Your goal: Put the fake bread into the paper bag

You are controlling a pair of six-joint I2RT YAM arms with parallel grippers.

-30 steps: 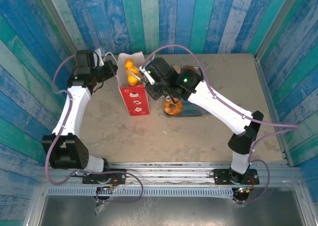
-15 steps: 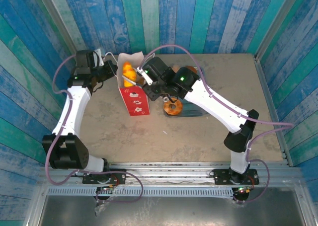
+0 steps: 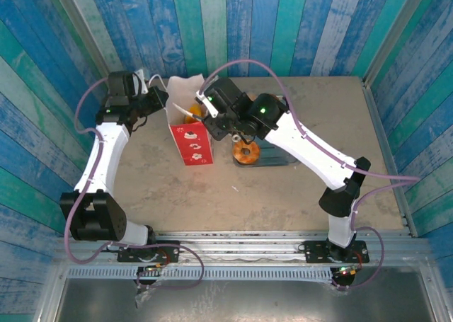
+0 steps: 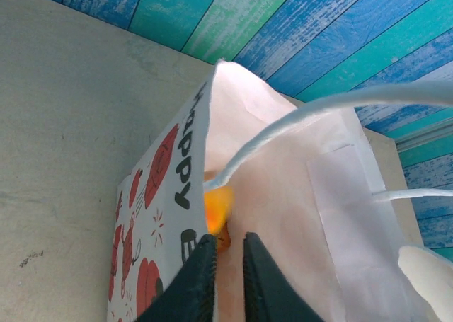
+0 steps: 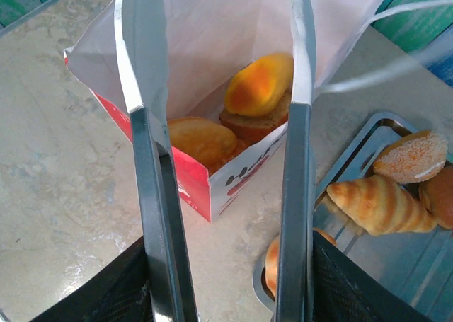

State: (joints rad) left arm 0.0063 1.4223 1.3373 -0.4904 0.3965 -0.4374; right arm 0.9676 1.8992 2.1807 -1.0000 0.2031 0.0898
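A: We are logging risks first. What are we worrying about?

B: The metal tongs (image 5: 145,159) are hanging right over the mouth of the paper bag (image 3: 191,141), with one blade near its white wall. We are judging that a careless pull-back could snag that wall or a cord handle (image 4: 318,108) and tip the bag over. The left gripper (image 4: 228,279) is loosening at the bag's rim, jaws slightly open around the paper. If the paper slips, the mouth could fold in.

A: And the bread relative to the jaws?

B: The right gripper (image 5: 228,283) is clasping the tongs from outside, with both blades spread wide and carrying nothing. An oblong roll (image 5: 258,85) is lying inside the bag, below and between the blade tips, beside a round bun (image 5: 202,141). A croissant (image 5: 375,203) and a sugared bun (image 5: 414,156) are lying on the tray (image 5: 396,258), just beside the bag.
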